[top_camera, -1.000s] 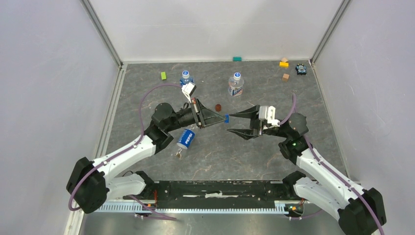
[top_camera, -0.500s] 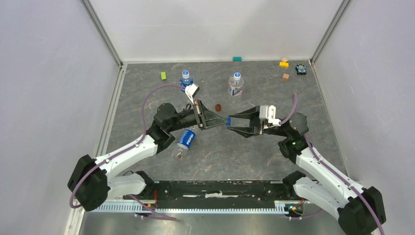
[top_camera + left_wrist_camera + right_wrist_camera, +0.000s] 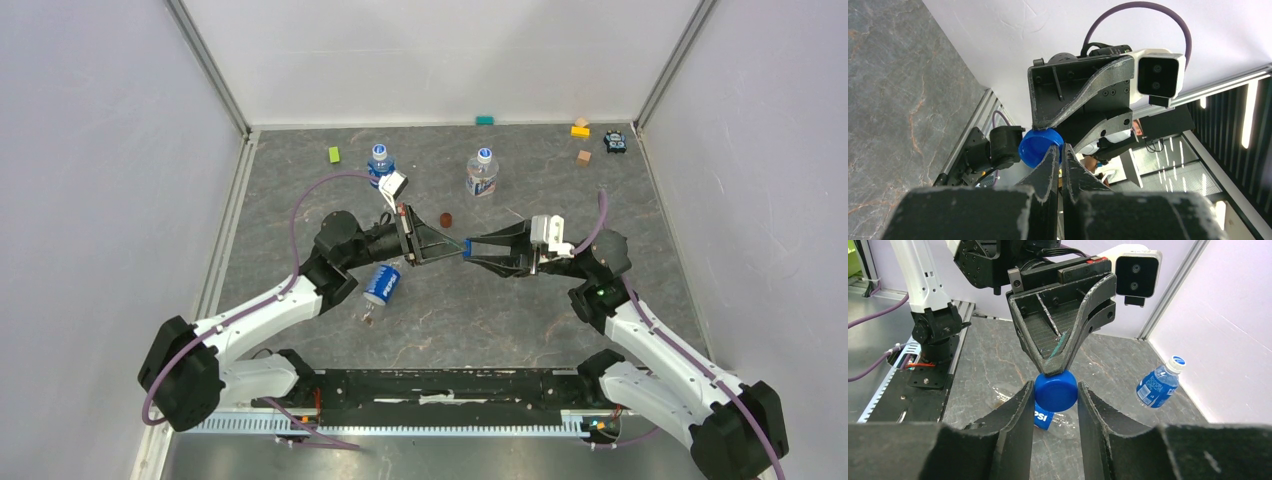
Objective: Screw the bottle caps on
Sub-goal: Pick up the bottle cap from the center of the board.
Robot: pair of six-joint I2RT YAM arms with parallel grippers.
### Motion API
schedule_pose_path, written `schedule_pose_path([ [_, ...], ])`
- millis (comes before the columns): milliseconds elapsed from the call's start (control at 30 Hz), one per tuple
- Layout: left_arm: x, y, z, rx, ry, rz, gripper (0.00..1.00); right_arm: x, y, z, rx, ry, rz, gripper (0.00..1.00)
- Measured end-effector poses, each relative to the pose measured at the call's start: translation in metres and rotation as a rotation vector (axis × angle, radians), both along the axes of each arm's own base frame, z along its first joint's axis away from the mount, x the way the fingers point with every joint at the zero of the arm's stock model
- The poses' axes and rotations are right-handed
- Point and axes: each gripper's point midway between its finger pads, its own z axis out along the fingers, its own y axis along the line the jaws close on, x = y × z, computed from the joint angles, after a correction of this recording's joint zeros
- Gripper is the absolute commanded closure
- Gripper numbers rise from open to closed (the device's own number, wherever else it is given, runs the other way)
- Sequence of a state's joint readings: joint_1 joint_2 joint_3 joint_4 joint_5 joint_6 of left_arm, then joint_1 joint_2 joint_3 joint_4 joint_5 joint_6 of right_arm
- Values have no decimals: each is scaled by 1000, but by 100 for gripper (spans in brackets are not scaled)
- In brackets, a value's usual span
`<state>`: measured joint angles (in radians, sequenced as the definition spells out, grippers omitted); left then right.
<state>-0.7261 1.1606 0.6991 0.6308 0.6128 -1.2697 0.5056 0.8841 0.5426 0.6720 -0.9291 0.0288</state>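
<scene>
Black base rail [image 3: 440, 385] is nearest, and both arms reach out from it over the grey stone-pattern table [image 3: 450, 310]. First thing out is the lying bottle [image 3: 380, 284]. It's on its side, just beside the left forearm, with its neck toward the near-left. At mid-table and off the surface, the two grippers meet tip to tip. Left gripper [image 3: 1060, 152] has its fingers pressed almost together, pinching the blue cap [image 3: 1037, 148] by its rim at the very tips. Right gripper [image 3: 1054, 390] comes in from the opposite side on the same cap. In the right wrist view its fingers [image 3: 1015, 415] sit one on each side, touching the cap wall. So the cap is in the air, clamped by both grippers at once. Just behind the left fingers, a dark red-brown disc [image 3: 446, 218] lies flat on the table. Further back are two upright bottles [image 3: 380, 162] [image 3: 482, 176], well apart, each with a pale cap [image 3: 484, 155] on top. Back row: green block [image 3: 334, 154] far left, tan block [image 3: 583, 157], yellow block [image 3: 580, 130]. A teal block [image 3: 485, 120] sits against the back wall, and there's a small dark object [image 3: 614, 142] in the far-right corner, too small to identify.
</scene>
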Motion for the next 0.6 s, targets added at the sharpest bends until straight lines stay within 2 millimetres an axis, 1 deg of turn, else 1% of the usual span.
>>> schedule_pose_path([
  [67, 0, 0, 0, 0, 0, 0, 98, 0, 0, 0, 0, -1, -1, 70],
  [100, 0, 0, 0, 0, 0, 0, 94, 0, 0, 0, 0, -3, -2, 73],
  [133, 0, 0, 0, 0, 0, 0, 86, 0, 0, 0, -1, -2, -2, 81],
  [167, 0, 0, 0, 0, 0, 0, 81, 0, 0, -1, -2, -2, -2, 88],
  [267, 0, 0, 0, -2, 5, 0, 64, 1, 0, -1, -5, 0, -3, 100],
  [300, 0, 0, 0, -1, 7, 0, 58, 1, 0, -2, -7, 5, -3, 100],
  [400, 1, 0, -2, 3, 11, 2, 34, 2, 0, -7, -19, 29, -10, 100],
  [433, 1, 0, -3, 9, 11, 3, 22, 3, 0, -9, -24, 41, -14, 100],
  [467, 2, 0, -6, 22, 19, 11, 4, 4, 0, -12, -31, 49, -18, 100],
  [500, 3, 1, -9, 35, 17, 16, 0, 5, 0, -14, -37, 56, -23, 100],
  [600, 8, 10, -18, 92, 18, 68, 0, 9, -1, -22, -59, 80, -45, 100],
])
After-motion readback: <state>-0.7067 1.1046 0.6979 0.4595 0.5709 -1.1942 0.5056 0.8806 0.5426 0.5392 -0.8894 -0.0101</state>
